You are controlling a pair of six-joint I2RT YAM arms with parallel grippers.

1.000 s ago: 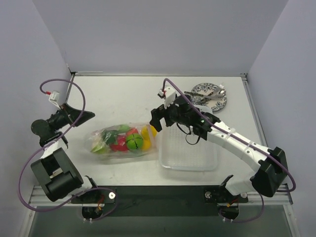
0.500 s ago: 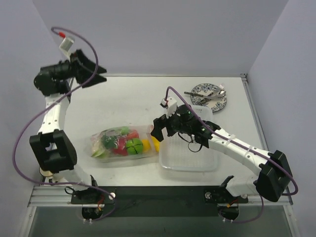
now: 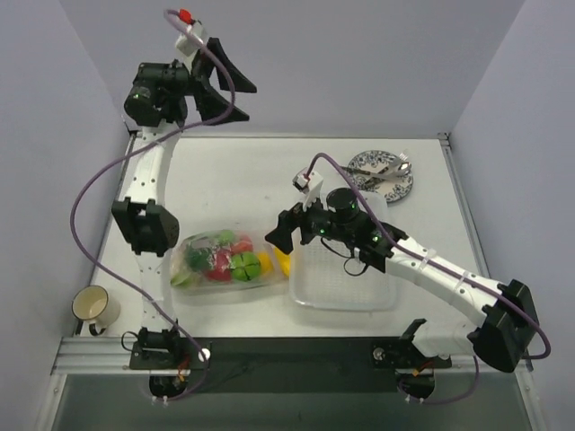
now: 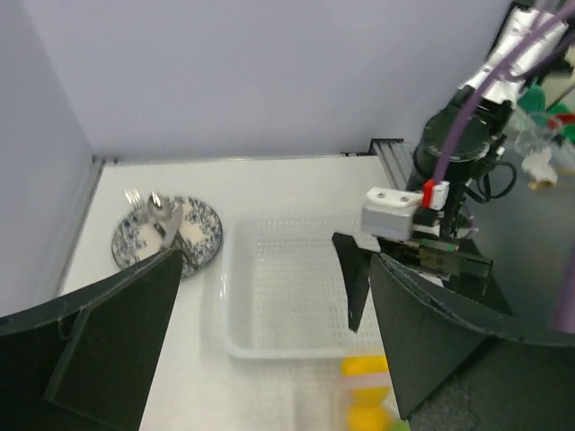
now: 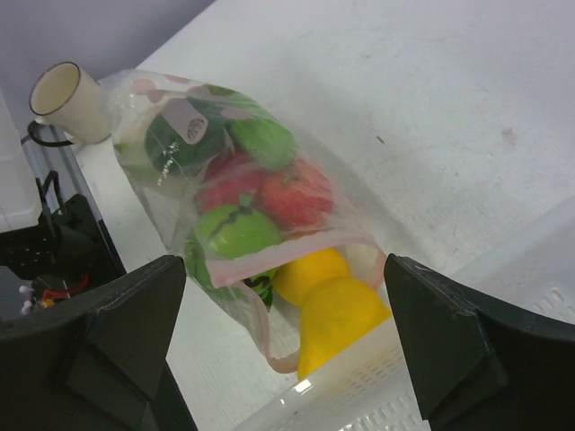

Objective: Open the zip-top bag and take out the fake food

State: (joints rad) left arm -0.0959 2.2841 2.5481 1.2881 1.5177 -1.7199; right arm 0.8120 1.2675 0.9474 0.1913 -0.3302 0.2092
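Left gripper (image 3: pixel 241 101): fingers spread, high and well left of the tray (image 3: pixel 346 303). Zip-top bag (image 3: pixel 202 285) with fake food (image 3: pixel 229 262): lengthwise left of tray, mouth at its rim. Right gripper (image 3: pixel 280 235): spread, above that mouth, judged nearer.

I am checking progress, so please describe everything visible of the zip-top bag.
The zip-top bag is clear, crinkled soft plastic, lying on its side on the white table beside the mesh tray. Its pinkish-edged mouth faces the tray and gapes open; yellow fake food pokes out, green and red pieces lie inside. No jaws touch it.
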